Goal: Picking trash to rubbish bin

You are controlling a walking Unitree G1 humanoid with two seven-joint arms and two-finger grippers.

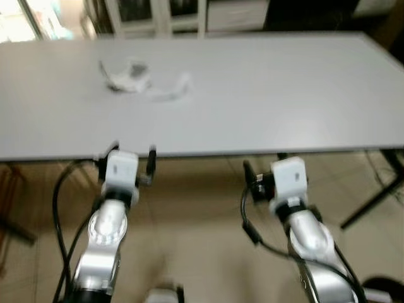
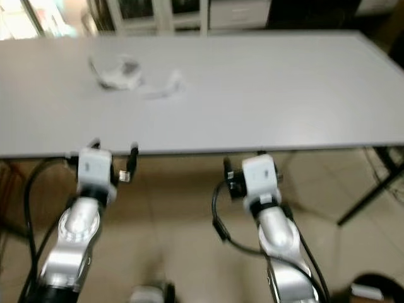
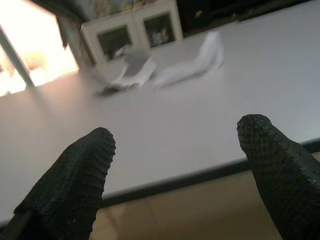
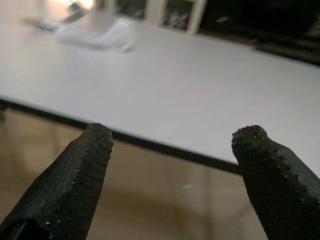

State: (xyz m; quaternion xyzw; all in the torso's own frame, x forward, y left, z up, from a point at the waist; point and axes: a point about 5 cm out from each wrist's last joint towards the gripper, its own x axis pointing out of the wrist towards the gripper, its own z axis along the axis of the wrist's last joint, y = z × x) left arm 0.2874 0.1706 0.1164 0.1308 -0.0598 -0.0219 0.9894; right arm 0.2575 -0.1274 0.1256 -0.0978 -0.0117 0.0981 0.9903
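A long white table [image 1: 265, 95] stood crosswise before the robot, its near edge just ahead of both grippers. On its far left part lay the trash: a crumpled clump of white and grey wrapping [image 1: 128, 77], and just beside it, toward the table's middle, a strip of white tissue [image 1: 169, 89]. The strip's long axis ran roughly along the table's length, tilted a little, with its raised, twisted end [image 3: 212, 46] pointing away from the clump. Blur hid whether the two pieces touched.

The left gripper [image 3: 175, 165] was held at the table's near edge, just above the tabletop level, fingers spread wide apart and empty, aimed up the table toward the trash. The right gripper [image 4: 175, 165] hung likewise at the near edge, further toward the table's middle, its fingers [image 4: 85, 170] also spread and holding nothing. Both were well apart from the trash.

Beyond the table stood white cabinets [image 1: 170, 16]; beneath it was a tan tiled floor [image 1: 202, 240].
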